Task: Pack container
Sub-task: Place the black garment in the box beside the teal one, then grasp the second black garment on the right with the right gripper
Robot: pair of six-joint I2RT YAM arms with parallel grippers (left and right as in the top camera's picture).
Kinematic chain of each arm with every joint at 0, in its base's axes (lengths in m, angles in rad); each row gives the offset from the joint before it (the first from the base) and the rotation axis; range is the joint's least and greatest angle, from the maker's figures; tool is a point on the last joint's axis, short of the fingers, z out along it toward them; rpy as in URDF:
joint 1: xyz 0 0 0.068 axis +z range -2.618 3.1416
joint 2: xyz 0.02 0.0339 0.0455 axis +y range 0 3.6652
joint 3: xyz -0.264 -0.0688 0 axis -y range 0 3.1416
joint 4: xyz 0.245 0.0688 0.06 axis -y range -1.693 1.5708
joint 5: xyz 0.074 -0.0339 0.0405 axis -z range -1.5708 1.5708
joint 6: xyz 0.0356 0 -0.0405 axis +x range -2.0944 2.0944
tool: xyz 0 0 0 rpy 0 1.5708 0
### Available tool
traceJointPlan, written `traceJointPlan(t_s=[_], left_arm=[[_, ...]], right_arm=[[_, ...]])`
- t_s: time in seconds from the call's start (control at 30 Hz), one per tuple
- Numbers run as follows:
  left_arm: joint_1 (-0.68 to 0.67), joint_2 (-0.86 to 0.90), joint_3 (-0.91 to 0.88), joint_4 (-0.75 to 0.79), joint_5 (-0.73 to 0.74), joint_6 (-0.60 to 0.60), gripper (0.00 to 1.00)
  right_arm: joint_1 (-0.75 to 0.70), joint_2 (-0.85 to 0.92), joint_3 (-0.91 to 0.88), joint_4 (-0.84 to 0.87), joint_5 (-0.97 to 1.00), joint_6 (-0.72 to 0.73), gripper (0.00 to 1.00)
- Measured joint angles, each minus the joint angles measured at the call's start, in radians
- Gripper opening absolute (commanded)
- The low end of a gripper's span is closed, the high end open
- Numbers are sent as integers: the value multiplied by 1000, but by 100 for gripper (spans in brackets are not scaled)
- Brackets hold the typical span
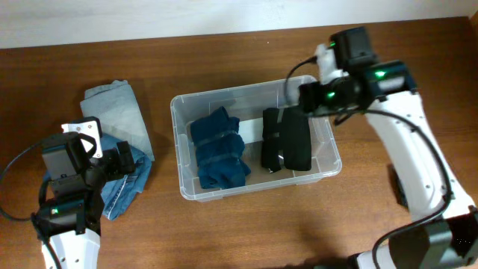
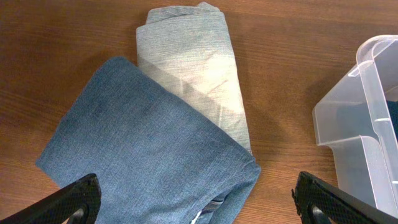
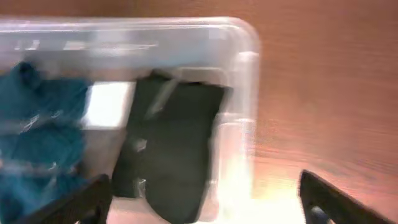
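Observation:
The clear plastic container [image 1: 181,119] stands mid-table and holds folded dark teal cloth [image 1: 219,148] on its left and folded black cloth [image 1: 287,140] on its right. A white label [image 1: 252,131] shows between them. My right gripper [image 1: 308,97] is open and empty above the bin's back right corner; its blurred wrist view shows the black cloth [image 3: 177,143], the teal cloth [image 3: 37,124] and the container [image 3: 245,112]. My left gripper [image 2: 199,205] is open over folded blue jeans [image 2: 143,155], which overlap folded pale denim [image 2: 193,62]. The container's corner [image 2: 364,124] shows at the right.
In the overhead view the blue jeans [image 1: 125,179] and the pale denim [image 1: 113,110] lie on the wooden table left of the bin. A pale wall edge [image 1: 149,19] runs along the back. A black cable [image 1: 15,172] loops by the left arm.

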State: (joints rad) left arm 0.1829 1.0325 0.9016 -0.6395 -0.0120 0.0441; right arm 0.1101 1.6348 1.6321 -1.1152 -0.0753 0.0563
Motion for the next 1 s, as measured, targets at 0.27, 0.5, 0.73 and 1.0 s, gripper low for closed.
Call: traceJointPlan(t_s=[0.27, 0.5, 0.73, 1.0], left_arm=[[0, 0, 0, 0, 0, 0, 99], [0, 0, 0, 1, 0, 0, 99], [0, 0, 0, 19, 0, 0, 99], [0, 0, 0, 23, 0, 0, 100]], right_arm=[[-426, -46, 0, -58, -122, 80, 99], [-863, -88, -89, -133, -304, 70, 99], [-1201, -87, -423, 8, -378, 91, 98], [-1337, -87, -726, 288, -420, 156, 98]])
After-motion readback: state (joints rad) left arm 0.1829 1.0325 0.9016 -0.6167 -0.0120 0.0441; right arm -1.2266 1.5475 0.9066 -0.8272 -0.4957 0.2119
